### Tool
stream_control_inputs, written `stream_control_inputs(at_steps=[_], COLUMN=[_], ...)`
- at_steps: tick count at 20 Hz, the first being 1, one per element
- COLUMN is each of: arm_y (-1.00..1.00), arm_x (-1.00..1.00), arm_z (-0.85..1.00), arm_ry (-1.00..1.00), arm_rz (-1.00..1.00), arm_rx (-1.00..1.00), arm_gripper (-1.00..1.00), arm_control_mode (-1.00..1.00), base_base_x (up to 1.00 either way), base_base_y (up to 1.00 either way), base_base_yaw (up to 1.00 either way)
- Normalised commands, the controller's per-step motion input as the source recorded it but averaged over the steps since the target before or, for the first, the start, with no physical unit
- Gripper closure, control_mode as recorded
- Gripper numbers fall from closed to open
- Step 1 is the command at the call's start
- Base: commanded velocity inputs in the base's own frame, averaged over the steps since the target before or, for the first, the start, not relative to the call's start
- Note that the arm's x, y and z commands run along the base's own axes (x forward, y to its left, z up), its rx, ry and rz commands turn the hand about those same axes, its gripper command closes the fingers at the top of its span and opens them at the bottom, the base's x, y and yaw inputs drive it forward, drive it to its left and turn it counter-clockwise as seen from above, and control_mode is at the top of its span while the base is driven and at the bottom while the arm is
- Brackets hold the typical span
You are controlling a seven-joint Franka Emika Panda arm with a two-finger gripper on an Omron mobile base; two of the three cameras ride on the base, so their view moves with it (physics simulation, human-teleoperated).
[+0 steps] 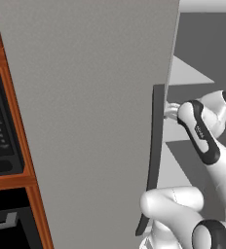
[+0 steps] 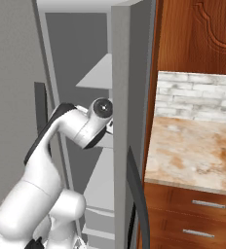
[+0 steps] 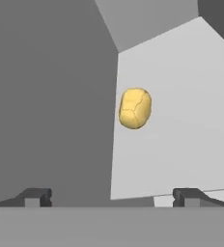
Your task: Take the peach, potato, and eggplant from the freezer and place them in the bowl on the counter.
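The pincer reaches inside the freezer, jaws spread wide and holding nothing. The potato lies on a pale shelf, centre of the hand view.

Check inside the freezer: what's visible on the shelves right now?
Inside the freezer, the hand view shows the potato lying on a pale shelf, ahead of the open pincer. No peach or eggplant is visible; the door and the arm cover much of the interior.
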Motion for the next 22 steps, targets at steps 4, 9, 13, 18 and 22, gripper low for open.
stream_control_inputs(at_steps=[4,9,13,18,22], arm_y=[-0.11,0.0,0.0,0.0,0.0], arm_x=[0.44,0.41,0.48,0.42,0.38], arm_z=[-0.18,-0.29,-0.12,-0.1,-0.24], arm_ry=[0.02,0.04,0.06,0.06,0.02], arm_rz=[0.0,0.0,0.0,0.01,0.02], arm_rx=[0.02,0.05,0.0,0.05,0.1], arm_gripper=[-1.0,-1.0,-1.0,-1.0,-1.0], arm_control_mode=[-1.0,-1.0,-1.0,-1.0,-1.0], base_base_x=[0.0,0.0,0.0,0.0,0.0], base_base_y=[0.0,0.0,0.0,0.0,0.0], base_base_yaw=[0.0,0.0,0.0,0.0,0.0])
